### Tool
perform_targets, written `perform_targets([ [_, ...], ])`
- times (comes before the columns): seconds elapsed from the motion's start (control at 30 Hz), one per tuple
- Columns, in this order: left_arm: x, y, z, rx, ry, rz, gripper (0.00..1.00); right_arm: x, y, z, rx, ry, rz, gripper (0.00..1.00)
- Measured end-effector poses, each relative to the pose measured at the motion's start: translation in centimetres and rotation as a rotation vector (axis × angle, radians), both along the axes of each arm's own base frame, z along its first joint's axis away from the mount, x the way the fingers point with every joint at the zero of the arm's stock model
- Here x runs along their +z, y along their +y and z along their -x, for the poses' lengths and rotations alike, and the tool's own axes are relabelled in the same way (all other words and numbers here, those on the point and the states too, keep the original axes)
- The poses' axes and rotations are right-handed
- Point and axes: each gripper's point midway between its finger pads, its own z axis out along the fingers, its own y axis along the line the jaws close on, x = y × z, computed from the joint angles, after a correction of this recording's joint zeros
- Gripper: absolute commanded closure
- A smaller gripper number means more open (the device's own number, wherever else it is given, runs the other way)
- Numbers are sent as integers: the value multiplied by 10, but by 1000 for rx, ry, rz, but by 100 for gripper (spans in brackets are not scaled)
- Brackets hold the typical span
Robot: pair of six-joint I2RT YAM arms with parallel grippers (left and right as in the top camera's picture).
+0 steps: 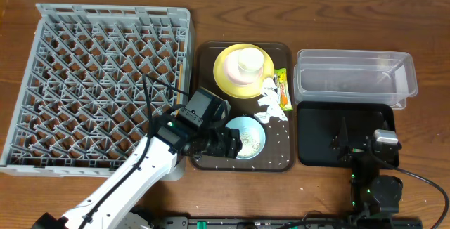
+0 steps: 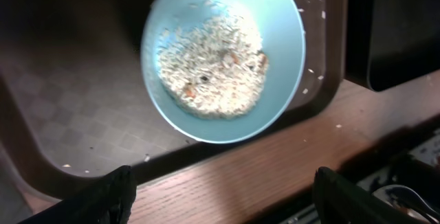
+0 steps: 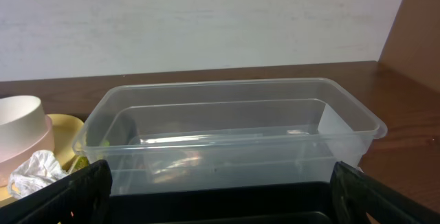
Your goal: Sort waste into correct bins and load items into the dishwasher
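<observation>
**Left arm spread wide at the rice bowl**

Here we are at the brown tray [image 1: 204, 52], and everything hangs off it. The left gripper [image 1: 226, 142] sits over the tray's near-left corner, fingers well apart with nothing between them. The light blue bowl [image 1: 263, 139] is just ahead of it on the near half of the tray, rice [image 2: 210, 66] heaped inside. Loose grains dot the tray floor around the bowl.

On the far half is the yellow plate [image 1: 223, 73], with the white cup [image 1: 250, 60] standing on it. Crumpled paper scraps [image 1: 271, 104] and the snack wrapper [image 1: 283, 90] lie at the tray's right edge.

Right of the tray, the clear tub [image 1: 351, 55] sits far and the black tray [image 1: 316, 127] near. The right gripper [image 1: 349, 145] hovers over the black tray, spread wide and carrying nothing. The grey rack [image 1: 105, 81] is left of the tray.
</observation>
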Motion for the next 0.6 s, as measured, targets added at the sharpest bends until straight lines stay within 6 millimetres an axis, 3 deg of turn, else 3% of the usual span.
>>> perform_targets([
  [0.1, -1, 2, -2, 7, -9, -15, 16, 0, 0, 0, 0, 0, 0, 1],
  [0.13, -1, 3, -2, 8, -10, -19, 10, 0, 0, 0, 0, 0, 0, 1],
  [0.3, -1, 3, -5, 12, -23, -21, 9, 0, 1, 0, 8, 1, -2, 1],
  [0.6, 4, -4, -13, 7, -61, 13, 34, 0, 1, 0, 9, 1, -2, 1],
])
